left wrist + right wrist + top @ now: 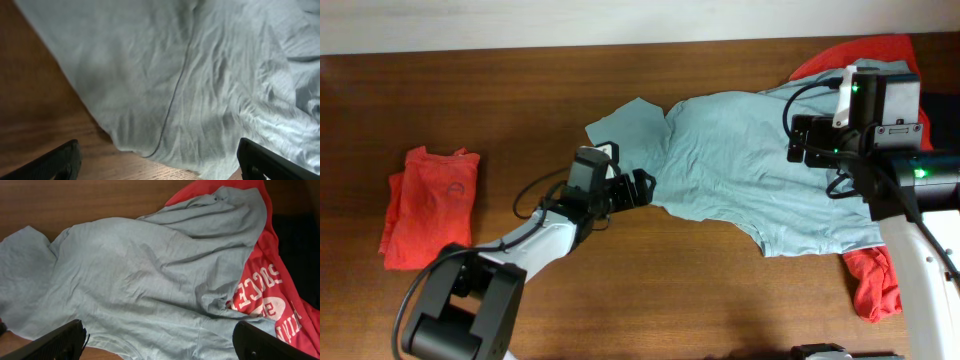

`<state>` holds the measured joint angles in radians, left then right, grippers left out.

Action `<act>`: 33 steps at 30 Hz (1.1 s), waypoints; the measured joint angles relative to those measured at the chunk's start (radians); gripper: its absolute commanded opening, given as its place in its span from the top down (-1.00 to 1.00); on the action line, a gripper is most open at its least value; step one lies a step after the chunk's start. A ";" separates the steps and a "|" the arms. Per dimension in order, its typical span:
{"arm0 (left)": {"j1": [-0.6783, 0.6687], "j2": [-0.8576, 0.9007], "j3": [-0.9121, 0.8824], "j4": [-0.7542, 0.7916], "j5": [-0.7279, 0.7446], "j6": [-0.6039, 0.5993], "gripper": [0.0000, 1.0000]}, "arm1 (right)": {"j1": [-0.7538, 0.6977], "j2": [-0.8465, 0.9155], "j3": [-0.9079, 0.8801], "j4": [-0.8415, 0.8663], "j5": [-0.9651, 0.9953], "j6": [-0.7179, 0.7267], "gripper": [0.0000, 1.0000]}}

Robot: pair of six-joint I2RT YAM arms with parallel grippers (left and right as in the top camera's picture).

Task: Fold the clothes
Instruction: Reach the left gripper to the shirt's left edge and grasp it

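T-shirt, pale grey-blue, rumpled over orange-red shirt; left end effector, right end effector both agape.

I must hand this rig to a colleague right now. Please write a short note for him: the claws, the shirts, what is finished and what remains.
Left claw: open, empty, low at the left edge of the grey-blue shirt, below its sleeve.
Right claw: open, empty, above the right part of the same shirt.
Shirts: the grey-blue shirt lies spread and wrinkled, partly covering the large orange-red shirt. The small orange-red shirt lies folded at the left of the table.
Done: the small orange-red shirt is folded.
To do: fold the grey-blue shirt, then the large orange-red shirt.
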<state>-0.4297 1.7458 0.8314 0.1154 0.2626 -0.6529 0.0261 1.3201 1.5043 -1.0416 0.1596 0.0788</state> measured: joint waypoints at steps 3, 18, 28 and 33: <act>-0.006 0.008 0.000 0.002 0.000 -0.063 -0.98 | 0.000 0.000 0.000 0.000 0.000 0.000 -0.97; -0.085 0.092 0.001 0.129 -0.027 -0.240 0.85 | 0.000 0.000 0.000 -0.002 -0.023 0.000 -0.97; -0.082 0.095 0.001 0.201 -0.080 -0.176 0.99 | 0.000 0.000 0.000 -0.003 -0.036 0.000 -0.97; -0.051 0.095 0.005 0.197 -0.080 -0.135 0.99 | 0.000 -0.026 0.000 -0.002 -0.047 0.000 -0.97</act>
<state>-0.4808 1.8404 0.8364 0.3122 0.1825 -0.7879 0.0257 1.2945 1.5043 -1.0439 0.1123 0.0788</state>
